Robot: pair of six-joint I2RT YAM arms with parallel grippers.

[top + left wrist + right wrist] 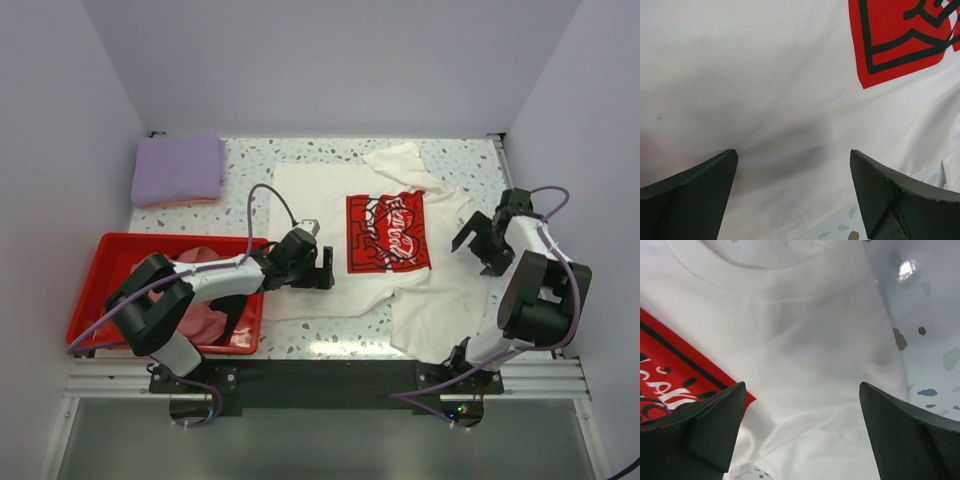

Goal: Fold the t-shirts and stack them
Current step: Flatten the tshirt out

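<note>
Left gripper (325, 270), jaws apart, over lower part of white tee (310, 190); right gripper (480, 250) likewise spread nr its collar. Lavender tee (180, 168) folded back-left; pink tee (205, 320) in red tray (95, 300).

Left hand (792, 155) spread wide over the cream-white t-shirt (765, 75).
Its two dark fingers (695, 192) poke up from the bottom corners, well apart, with nothing pinched between them, only smooth cloth under a soft shadow. In the top right corner there's the red print (890, 45) with its black lines, and a sliver of speckled table (840, 229) peeks out beside the right finger.
</note>
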